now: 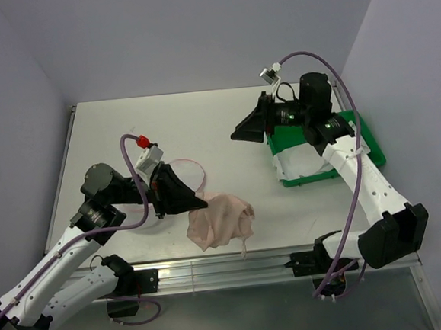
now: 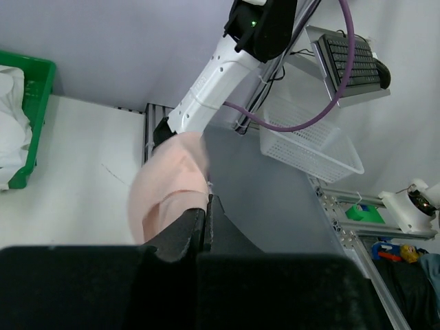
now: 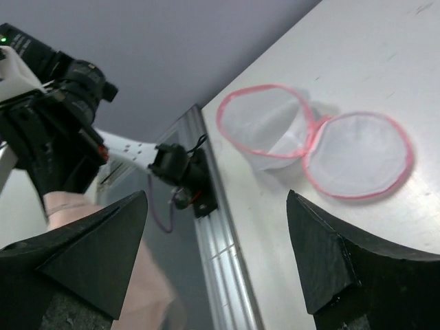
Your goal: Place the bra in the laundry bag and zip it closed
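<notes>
A green plastic tray (image 1: 368, 142) holding crumpled white cloth (image 1: 304, 162) sits on the right side of the white table (image 1: 126, 126), under the right arm's wrist. A silver metal rail (image 1: 214, 272) runs along the near edge. In the left wrist view, a white wire basket (image 2: 309, 148) and a dark keyboard (image 2: 350, 58) stand off the table, beyond that edge. The white mesh laundry bag (image 3: 313, 141) with its thin pink zip rim lies unzipped on the left half of the table, its two round halves spread side by side. From above, the left arm's wrist and black fingers cover most of it, so only arcs of pink rim show around them. The pale pink-beige fabric bra (image 1: 221, 220) hangs in the air from the left gripper, well above the table, just right of the bag. The left gripper (image 1: 203, 203) points toward the near right with its jaws clenched together, pinching the far-left edge of the bra, whose fabric bulges just past the fingertips (image 2: 201, 223). The right gripper (image 3: 216, 199) hangs well apart from it, above the far left corner of the tray. It faces left toward the bag with its jaws spread wide and nothing between them.
</notes>
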You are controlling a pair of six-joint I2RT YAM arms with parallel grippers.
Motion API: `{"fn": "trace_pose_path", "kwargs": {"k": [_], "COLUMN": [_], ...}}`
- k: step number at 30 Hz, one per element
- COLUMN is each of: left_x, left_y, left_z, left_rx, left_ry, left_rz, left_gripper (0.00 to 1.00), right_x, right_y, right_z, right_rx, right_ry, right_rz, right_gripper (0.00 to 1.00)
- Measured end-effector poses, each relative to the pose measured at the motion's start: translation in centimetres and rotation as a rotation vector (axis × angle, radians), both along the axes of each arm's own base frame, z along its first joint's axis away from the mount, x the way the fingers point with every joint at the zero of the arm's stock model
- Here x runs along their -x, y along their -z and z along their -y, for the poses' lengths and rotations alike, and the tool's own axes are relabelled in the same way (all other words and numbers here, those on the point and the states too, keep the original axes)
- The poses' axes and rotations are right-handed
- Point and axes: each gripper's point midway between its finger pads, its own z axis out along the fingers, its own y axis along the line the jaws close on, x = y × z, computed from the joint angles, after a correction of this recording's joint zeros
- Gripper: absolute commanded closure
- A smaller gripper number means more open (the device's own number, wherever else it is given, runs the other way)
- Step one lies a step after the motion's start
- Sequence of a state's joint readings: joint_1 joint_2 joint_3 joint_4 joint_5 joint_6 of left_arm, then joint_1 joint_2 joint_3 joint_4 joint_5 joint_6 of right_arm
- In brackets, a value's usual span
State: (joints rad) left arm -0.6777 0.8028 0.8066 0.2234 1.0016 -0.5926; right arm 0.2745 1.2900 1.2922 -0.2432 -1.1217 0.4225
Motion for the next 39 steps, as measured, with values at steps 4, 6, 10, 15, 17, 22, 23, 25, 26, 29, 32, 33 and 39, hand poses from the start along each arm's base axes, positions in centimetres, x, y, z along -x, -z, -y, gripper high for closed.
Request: {"fn": "trace_pose_path", "kwargs": {"k": [4,6,10,15,17,22,23,25,26,29,32,33,39], "left_x": [0.2,0.0,-0.6,-1.7,-2.1,-2.4,-2.5,-2.8,-2.9,-3.3,-3.9,-4.0,-4.8], "left_y": [-0.1,-0.2,-0.1,0.1,0.2,0.3,0.3,0.4,0.5,0.7,0.9,1.0,1.0], "left_z": [0.0,0.2,0.5,0.9,1.0,1.0,1.0,1.1,1.2,1.3,1.3,1.2,1.1], "left_rx": [-0.002,-0.006,-0.025,-0.042,-0.047,-0.047,-0.047,-0.049,-0.051,-0.059,-0.068,-0.073,-0.091], "left_ry": [0.015,0.017,0.008,-0.037,-0.058,-0.076,-0.08,-0.087,-0.091,-0.113,-0.146,-0.153,-0.202], "left_rz": [0.002,0.004,0.005,0.006,0.0,-0.004,-0.004,-0.008,-0.011,-0.011,-0.004,-0.001,0.024], "left_gripper": [1.0,1.0,1.0,1.0,1.0,1.0,1.0,1.0,1.0,1.0,1.0,1.0,1.0], "right_x": [0.4,2.1,7.4,12.3,12.2,11.2,11.1,10.9,10.8,11.0,11.4,11.5,10.7], "right_y": [0.3,0.4,-0.1,-2.3,-2.4,-1.6,-0.9,0.6,1.2,3.3,4.3,4.5,5.8], "right_z": [0.5,0.5,-0.8,-2.2,-1.9,-2.5,-2.8,-3.5,-3.8,-4.6,-4.9,-4.9,-5.4], "right_rx": [-0.029,-0.048,-0.066,-0.11,-0.11,-0.073,-0.058,-0.023,-0.006,0.051,0.076,0.081,0.119], "right_ry": [0.036,0.017,-0.079,-0.164,-0.138,-0.088,-0.092,-0.103,-0.106,-0.133,-0.145,-0.145,-0.115], "right_rz": [0.073,0.131,0.358,0.609,0.642,0.656,0.642,0.607,0.594,0.55,0.529,0.526,0.464], "right_gripper": [0.11,0.01,0.0,0.0,0.0,0.0,0.0,0.0,0.0,0.0,0.0,0.0,0.33]}}
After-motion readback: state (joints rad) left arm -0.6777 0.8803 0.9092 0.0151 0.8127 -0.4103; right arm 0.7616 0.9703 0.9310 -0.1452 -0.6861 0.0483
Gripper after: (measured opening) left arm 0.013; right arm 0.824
